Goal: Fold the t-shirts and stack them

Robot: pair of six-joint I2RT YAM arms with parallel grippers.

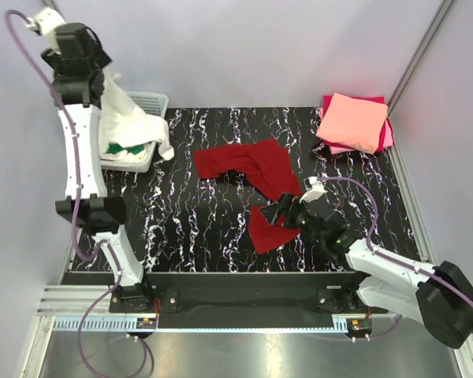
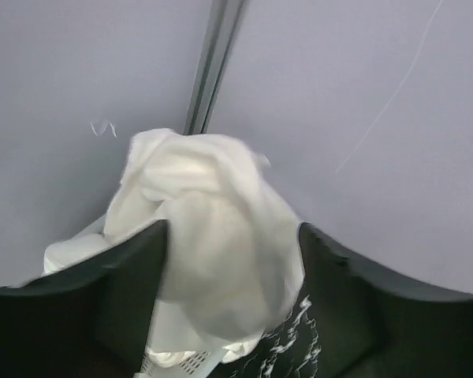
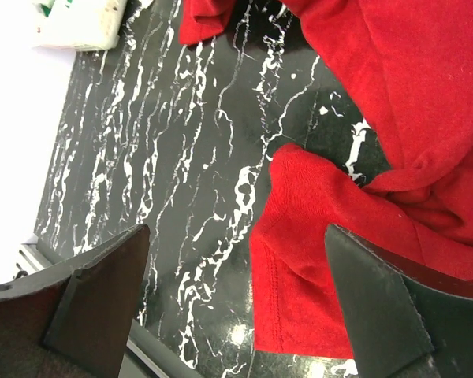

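My left gripper [image 1: 104, 80] [image 2: 232, 228] is raised high at the far left. Its fingers stand apart with the white t-shirt [image 1: 130, 120] [image 2: 213, 189] bunched between them. The shirt hangs down onto the white basket [image 1: 151, 102] [image 2: 191, 363], where a green t-shirt [image 1: 124, 148] shows. The dark red t-shirt [image 1: 248, 164] [image 3: 410, 87] lies crumpled mid-table. My right gripper [image 1: 288, 213] [image 3: 236, 260] is open, low over its near flap [image 1: 268, 232] [image 3: 299, 276], with nothing gripped. A folded salmon pink t-shirt [image 1: 353, 120] lies on a magenta one [image 1: 388, 135] at the far right.
The table [image 1: 189, 213] is black with white veins. The basket stands at its far left corner, close to the left wall. A metal post [image 1: 418, 55] rises behind the folded stack. The rail [image 1: 244, 283] with both arm bases runs along the near edge.
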